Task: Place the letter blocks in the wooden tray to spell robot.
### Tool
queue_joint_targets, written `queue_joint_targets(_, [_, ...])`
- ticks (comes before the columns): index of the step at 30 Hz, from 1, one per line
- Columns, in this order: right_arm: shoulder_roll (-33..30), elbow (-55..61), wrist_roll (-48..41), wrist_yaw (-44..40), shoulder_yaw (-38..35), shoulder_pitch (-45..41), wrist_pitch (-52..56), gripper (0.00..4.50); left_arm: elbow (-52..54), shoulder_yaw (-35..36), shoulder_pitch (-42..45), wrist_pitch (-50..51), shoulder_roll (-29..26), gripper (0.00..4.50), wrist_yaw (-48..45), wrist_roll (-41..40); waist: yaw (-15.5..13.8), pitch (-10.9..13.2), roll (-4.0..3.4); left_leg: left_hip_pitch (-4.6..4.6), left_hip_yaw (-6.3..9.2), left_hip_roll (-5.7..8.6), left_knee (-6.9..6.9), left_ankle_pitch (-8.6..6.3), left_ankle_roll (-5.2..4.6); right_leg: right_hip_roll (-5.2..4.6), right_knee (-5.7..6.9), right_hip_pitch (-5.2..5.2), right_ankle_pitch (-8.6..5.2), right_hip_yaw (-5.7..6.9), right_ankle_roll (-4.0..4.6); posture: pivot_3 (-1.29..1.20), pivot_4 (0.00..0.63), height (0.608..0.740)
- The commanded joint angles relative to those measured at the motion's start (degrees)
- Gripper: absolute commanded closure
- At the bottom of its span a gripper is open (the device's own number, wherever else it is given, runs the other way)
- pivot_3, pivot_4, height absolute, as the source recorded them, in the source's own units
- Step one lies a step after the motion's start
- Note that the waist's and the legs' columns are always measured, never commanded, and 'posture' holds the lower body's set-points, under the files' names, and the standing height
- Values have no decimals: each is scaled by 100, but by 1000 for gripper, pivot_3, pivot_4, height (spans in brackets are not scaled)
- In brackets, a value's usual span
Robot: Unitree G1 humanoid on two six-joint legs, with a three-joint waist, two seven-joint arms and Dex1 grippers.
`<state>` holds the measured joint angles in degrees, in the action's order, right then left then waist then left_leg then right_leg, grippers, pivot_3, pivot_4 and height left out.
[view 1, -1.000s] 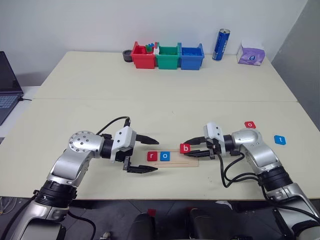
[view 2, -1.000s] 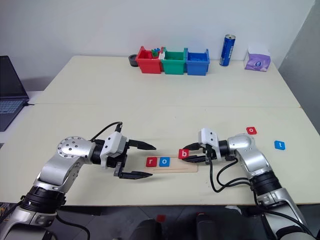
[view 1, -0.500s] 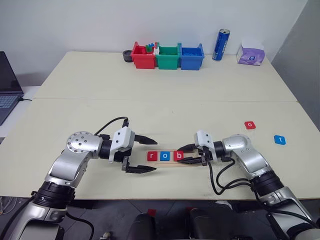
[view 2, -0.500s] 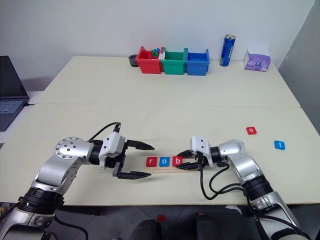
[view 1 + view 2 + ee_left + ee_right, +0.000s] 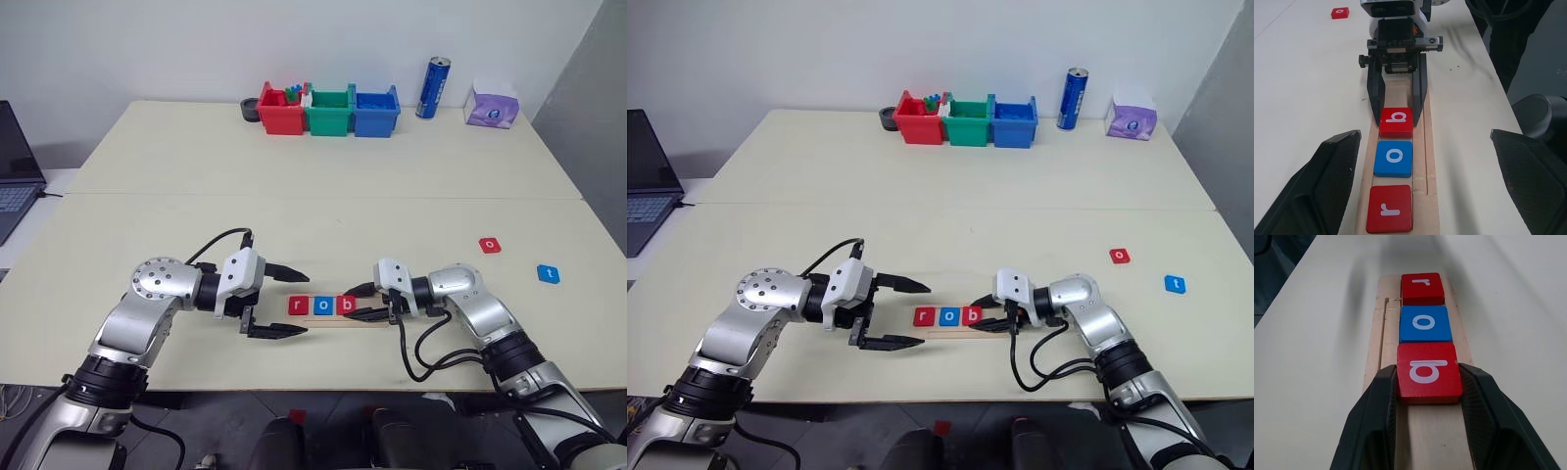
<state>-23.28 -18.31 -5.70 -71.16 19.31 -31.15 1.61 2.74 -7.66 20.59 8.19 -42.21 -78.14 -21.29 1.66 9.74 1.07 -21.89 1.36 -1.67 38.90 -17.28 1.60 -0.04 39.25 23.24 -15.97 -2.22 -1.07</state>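
your right gripper [image 5: 364,302] grips the red square b tile [image 5: 349,304] low centre on the pale wooden tray [image 5: 380,320], left gripper [image 5: 282,301] spread empty; release only once it lies flat against the blue o tile [image 5: 324,305].

The r block [image 5: 299,305], o block [image 5: 323,305] and b block [image 5: 347,304] are sitting left to right in the wooden tray [image 5: 377,323], the t block [image 5: 549,273] lying well right.
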Motion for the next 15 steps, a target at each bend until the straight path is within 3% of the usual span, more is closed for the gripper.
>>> queue_joint_targets(1, [19, 19, 23, -17, -6, -126, -113, 3034, 228, 57, -24, -60, -27, 0, 22, -1, 0, 0, 0, 0, 0, 0, 0, 0, 0, 0, 0, 0, 0, 0, 0, 0, 150, 740])
queue_joint_targets(5, [39, -31, 11, -21, -14, -174, -97, 3034, 226, 42, 3, -60, -7, 0, 34, 9, 1, 0, 0, 1, 0, 0, 0, 0, 0, 0, 1, 0, 0, 0, 0, 0, 150, 740])
queue_joint_targets(13, [9, -40, -137, -164, -111, -209, -19, 214, 175, 23, 48, -95, 22, 0, 30, 33, 1, 0, 0, 1, 0, 0, 0, 0, 0, 0, 2, 0, 0, 0, 0, 0, 150, 740])
queue_joint_targets(15, [8, -33, -185, -192, -153, -218, 36, 42, 164, 15, 58, -100, 33, 0, 26, 39, 0, 0, 0, 1, 0, 0, 0, 0, 0, 0, 2, 0, 0, 0, 0, 0, 150, 740])
